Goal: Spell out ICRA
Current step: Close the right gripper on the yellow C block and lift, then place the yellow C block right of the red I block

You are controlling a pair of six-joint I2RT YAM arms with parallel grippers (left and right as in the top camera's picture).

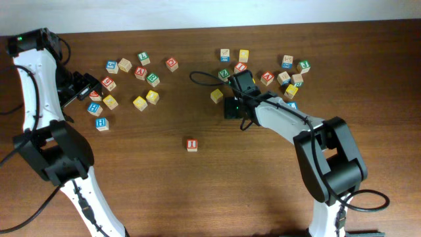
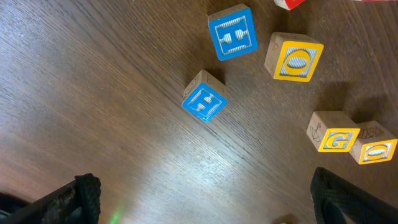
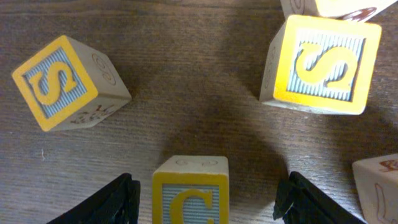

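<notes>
Brown wood-grain counter, lettered wooden cubes in two loose scatters: one far left, one right of centre.

Far left: my left end effector hangs at the edge of the left scatter. It is spread wide and pinching nothing. In its wrist view the dark fingertips sit in the bottom corners with bare counter between them. Ahead of them:
- a blue-faced wooden cube
- a second blue-faced cube turned cornerwise, just below the first
- a yellow-framed O cube, further right
- a yellow-framed G cube, touching another yellow-framed cube

Middle, toward the near edge: the red-framed wooden I cube stands alone, well apart from both scatters.

Right of centre: my right end effector is down inside the right scatter, spread apart. In its wrist view the yellow-framed wooden C cube lies between my black fingers. Counter shows on each side of it, so it is not gripped. Beyond it, to the left, is a yellow-framed S cube set askew. To the right is a square-on yellow-framed S cube. Neither touches the C cube. At the right edge is part of a pale cube, letter unreadable.

R and A cubes: I cannot pick them out, as the overhead lettering is too small to read.
</notes>
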